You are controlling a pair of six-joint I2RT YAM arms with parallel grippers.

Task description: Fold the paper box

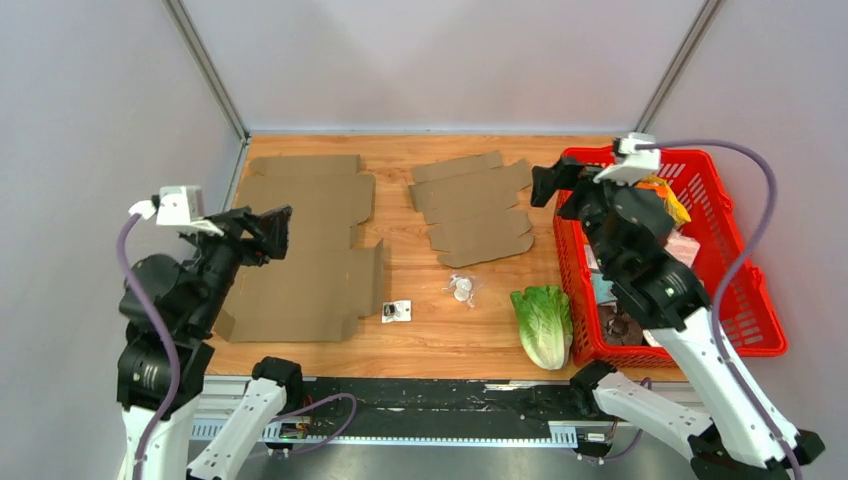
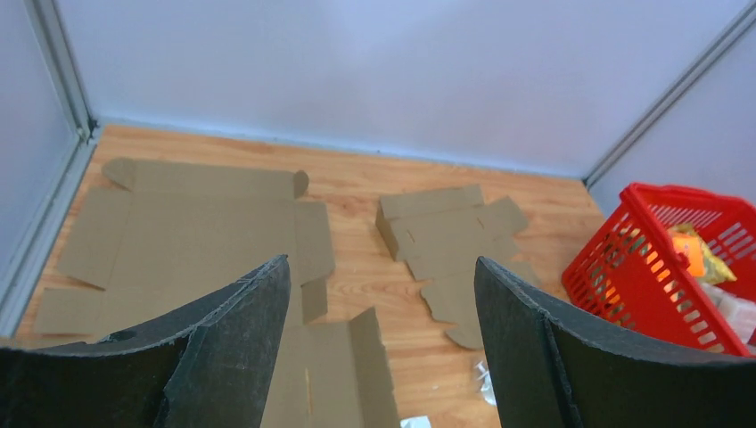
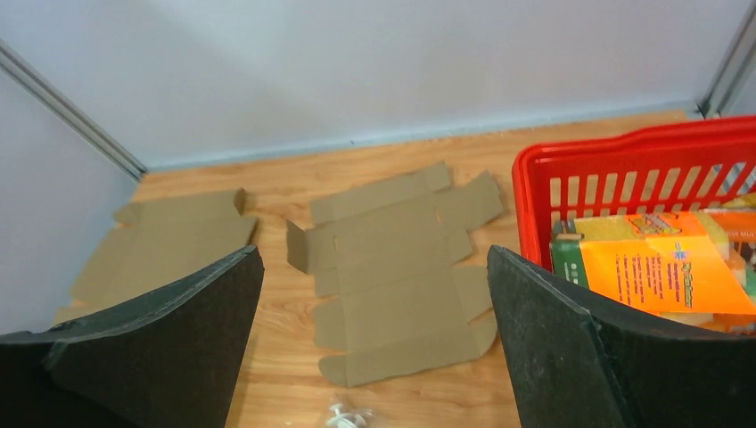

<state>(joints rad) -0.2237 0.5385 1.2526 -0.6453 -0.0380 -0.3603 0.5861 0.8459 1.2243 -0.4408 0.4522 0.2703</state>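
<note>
Flattened paper box [image 1: 472, 208] lies on the wooden surface [image 1: 450, 340], upper centre of the overhead view, seemingly fully unfolded. It sits between the left gripper [image 1: 275, 232] and right gripper [image 1: 545, 185], both spread wide and empty.

Bare wood runs down the middle of the frame, between the large flat cardboard [image 1: 305, 250] at left and the smaller cardboard blank [image 1: 472, 205] at upper centre; I can pass there. At lower centre, a small tag [image 1: 397, 311], a clear packet [image 1: 461, 289] and a lettuce [image 1: 543, 322] crowd the near edge. The red basket [image 1: 566, 265] walls off the right.
</note>
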